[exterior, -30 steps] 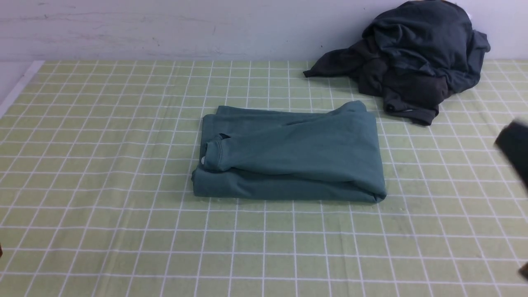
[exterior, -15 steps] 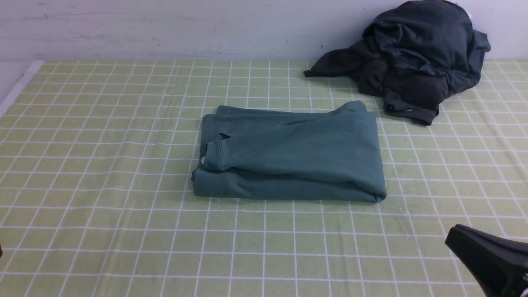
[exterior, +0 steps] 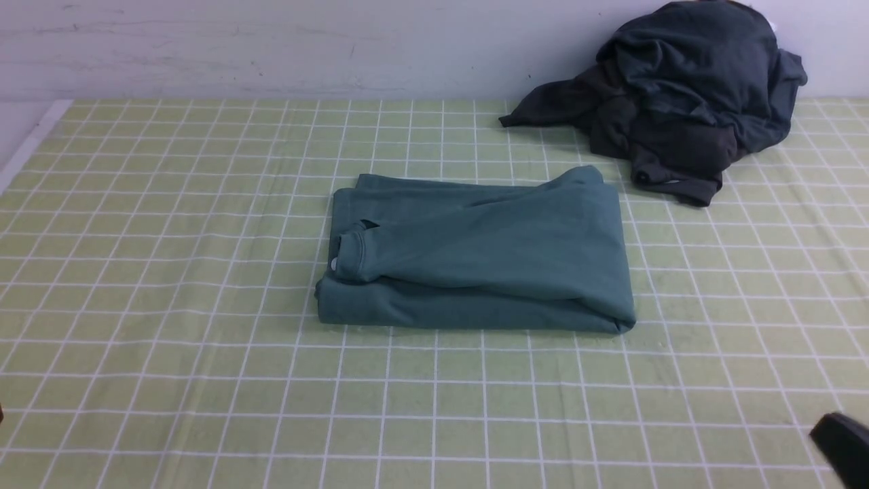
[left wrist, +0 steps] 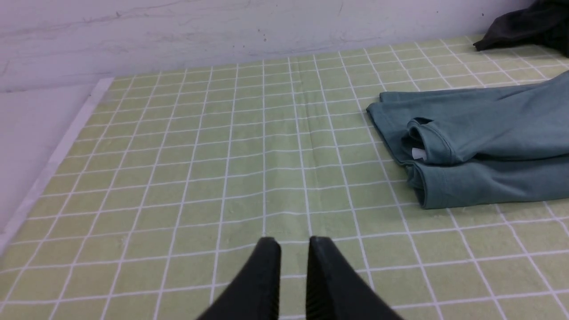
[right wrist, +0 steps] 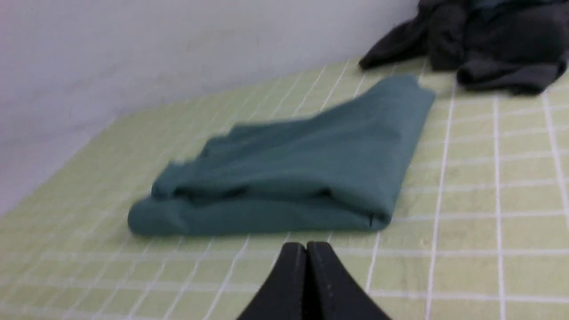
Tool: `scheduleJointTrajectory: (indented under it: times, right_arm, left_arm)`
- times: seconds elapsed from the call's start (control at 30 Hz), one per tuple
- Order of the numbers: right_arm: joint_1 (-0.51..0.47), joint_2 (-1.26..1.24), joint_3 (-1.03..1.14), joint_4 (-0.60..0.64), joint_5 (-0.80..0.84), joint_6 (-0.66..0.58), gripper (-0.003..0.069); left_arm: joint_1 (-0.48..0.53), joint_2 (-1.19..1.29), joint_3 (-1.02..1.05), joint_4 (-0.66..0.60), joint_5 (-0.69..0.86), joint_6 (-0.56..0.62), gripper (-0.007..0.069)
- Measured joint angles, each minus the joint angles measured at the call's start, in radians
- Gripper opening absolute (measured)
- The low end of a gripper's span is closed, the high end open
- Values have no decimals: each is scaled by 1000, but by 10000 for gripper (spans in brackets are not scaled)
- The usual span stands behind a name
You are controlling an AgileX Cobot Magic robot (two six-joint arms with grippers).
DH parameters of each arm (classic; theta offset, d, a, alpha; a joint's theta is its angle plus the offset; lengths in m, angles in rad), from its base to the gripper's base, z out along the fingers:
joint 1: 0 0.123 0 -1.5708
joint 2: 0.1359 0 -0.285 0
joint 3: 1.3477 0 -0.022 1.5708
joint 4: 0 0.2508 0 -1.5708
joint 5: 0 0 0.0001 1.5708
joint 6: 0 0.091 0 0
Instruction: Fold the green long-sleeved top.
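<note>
Front view: green long-sleeved top (exterior: 478, 255) lies folded into a rectangle mid-table on the checked cloth (exterior: 170, 305), collar end toward robot's left. Pile of dark clothes (exterior: 679, 95) at far right by the wall, apart from the top. Only a dark bit of the right gripper (exterior: 845, 448) shows at the near right corner. Left wrist view: left gripper (left wrist: 293, 249) over bare cloth, fingers slightly parted, nothing between them; top's collar (left wrist: 429, 142) off to one side. Right wrist view: right gripper (right wrist: 306, 251) pressed closed, empty, held high, well away from the top; picture blurred.
</note>
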Motion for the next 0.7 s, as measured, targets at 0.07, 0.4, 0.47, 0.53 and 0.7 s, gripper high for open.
scheduleJointTrajectory:
  times: [0.07, 0.4, 0.47, 0.53, 0.7]
  right_arm:
    - [-48, -73, 0, 150, -19, -121, -11]
    - [-210, -254, 1, 498, 12, -819, -11]
    - [-213, -254, 1, 501, 66, -867, -11]
    - [-217, -254, 1, 504, 167, -909, -11]
    - [-243, -254, 1, 504, 321, -888, -11]
  left_arm:
    - [0, 0, 0, 0, 0, 0, 83]
    - [0, 0, 0, 0, 0, 0, 83]
    - [0, 0, 0, 0, 0, 0, 83]
    - [0, 0, 0, 0, 0, 0, 83]
    - [0, 0, 0, 0, 0, 0, 83]
